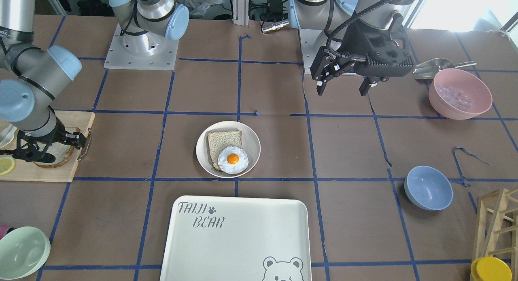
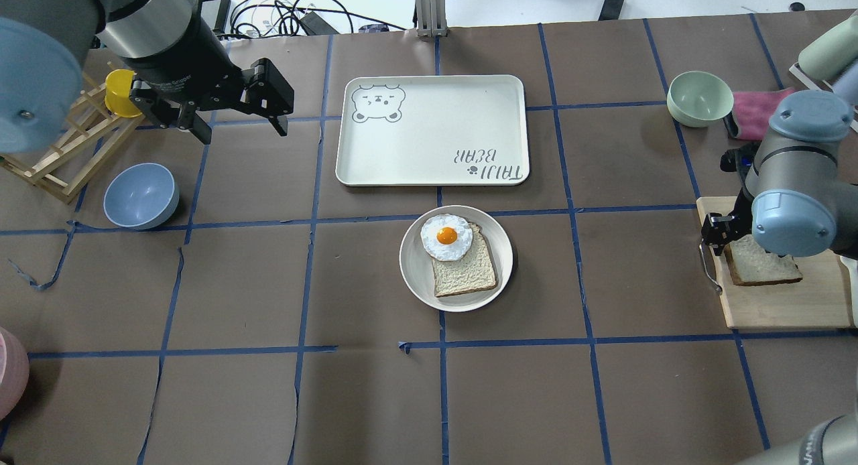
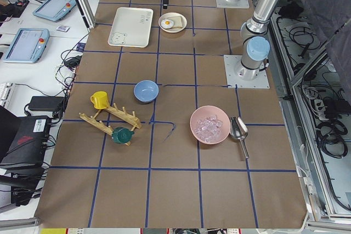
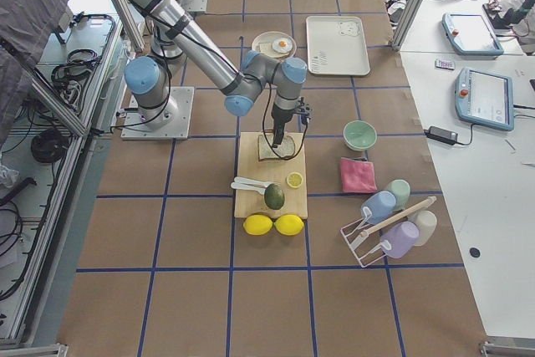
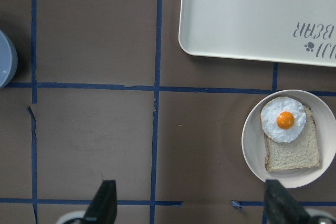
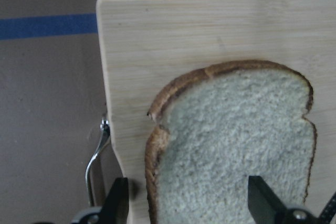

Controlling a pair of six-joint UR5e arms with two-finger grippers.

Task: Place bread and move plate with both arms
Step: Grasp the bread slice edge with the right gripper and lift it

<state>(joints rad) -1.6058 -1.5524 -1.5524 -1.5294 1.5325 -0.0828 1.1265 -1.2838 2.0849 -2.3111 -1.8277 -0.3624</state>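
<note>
The bread [image 2: 761, 267] lies flat on a wooden cutting board [image 2: 777, 307] at the table's right end; it also shows in the front view [image 1: 56, 158] and the right wrist view [image 6: 236, 140]. My right gripper [image 6: 189, 205] is open, low over the bread, with one finger beside its crust edge and the other over the crumb. The plate [image 2: 410, 267] sits mid-table and holds a thin-crusted slice with a fried egg [image 2: 446, 237]. My left gripper [image 2: 234, 113] is open and empty, high above the table's left side, far from the plate [image 5: 252, 145].
A white bear-printed tray [image 2: 432, 130] lies just beyond the plate. A blue bowl [image 2: 141, 195], a wooden rack [image 2: 60, 157] and a yellow cup [image 2: 120, 90] are on the left. A green bowl [image 2: 700, 98] is at the far right. A pink bowl [image 1: 460, 93] stands near the left arm's base.
</note>
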